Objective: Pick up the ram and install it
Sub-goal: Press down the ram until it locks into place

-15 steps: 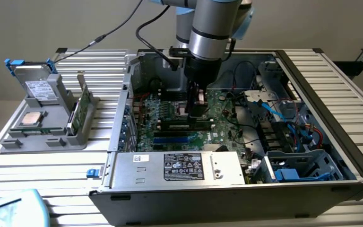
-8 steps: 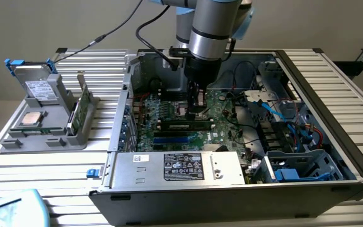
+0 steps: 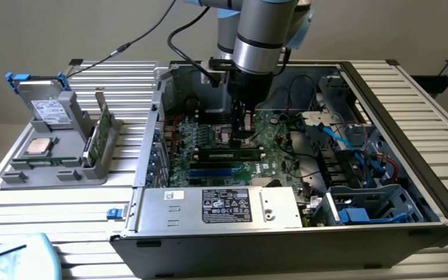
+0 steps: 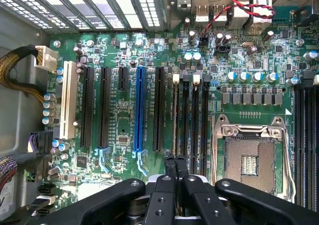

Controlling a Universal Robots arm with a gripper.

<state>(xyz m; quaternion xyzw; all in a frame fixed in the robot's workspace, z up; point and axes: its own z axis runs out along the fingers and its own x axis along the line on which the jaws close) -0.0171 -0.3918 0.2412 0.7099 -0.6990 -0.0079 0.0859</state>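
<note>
Inside the open computer case (image 3: pixel 286 251), in the exterior view, the arm is seen reaching down over the green motherboard (image 3: pixel 196 137), and the gripper (image 3: pixel 244 138) is poised just above the ram (image 3: pixel 228 155). The ram is found standing on edge in a memory slot, with its black chips and small white label turned toward the camera. It is placed between the processor socket (image 3: pixel 222 136) behind it and a blue expansion slot (image 3: pixel 208 173) in front. Whether it is touched by the fingertips cannot be told. A silver power supply (image 3: pixel 216 207) is mounted at the case's near wall. On the exterior view's left, well apart from the case, a grey holder (image 3: pixel 21 175) is set on the slatted table (image 3: pixel 53 204); a silver drive (image 3: pixel 49 109) and a green board (image 3: pixel 98 131) are held upright in it.

In the wrist view, the gripper (image 4: pixel 176 161) is shown with its two black fingers (image 4: pixel 170 168) pressed together, and nothing is seen between them. They are held over one end of the row of black memory slots (image 4: pixel 194 115), which is flanked by the blue expansion slot (image 4: pixel 139 110) and the processor socket (image 4: pixel 249 160). Which slot is filled by the ram cannot be made out.
</note>
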